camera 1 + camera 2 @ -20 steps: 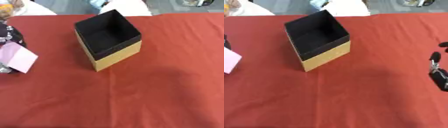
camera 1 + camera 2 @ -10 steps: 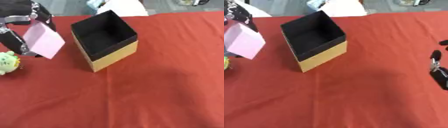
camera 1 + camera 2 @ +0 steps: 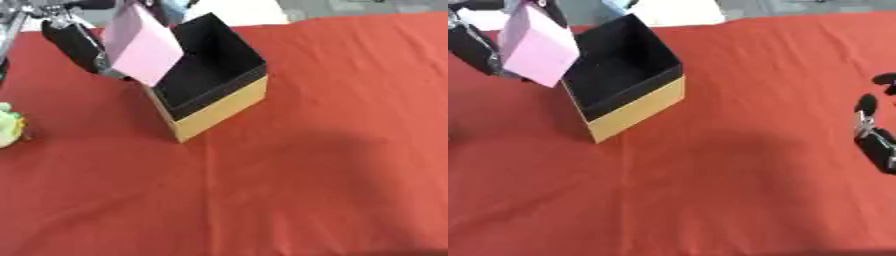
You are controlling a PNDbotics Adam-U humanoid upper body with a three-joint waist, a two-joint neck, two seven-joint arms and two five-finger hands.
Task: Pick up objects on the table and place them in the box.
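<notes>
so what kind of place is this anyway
Probably a robot test or demo table, not a home: a plain red cloth covers it, with only an open black-lined box and a few props. The left hand holds a pink object at the box's rim.

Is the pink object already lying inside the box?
No, the pink object is held by the left hand above the box's left rim, not resting inside.

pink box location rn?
Upper left in both eye views: the pink box is held tilted in the left hand, at the left rim of the open black-lined box.
</notes>
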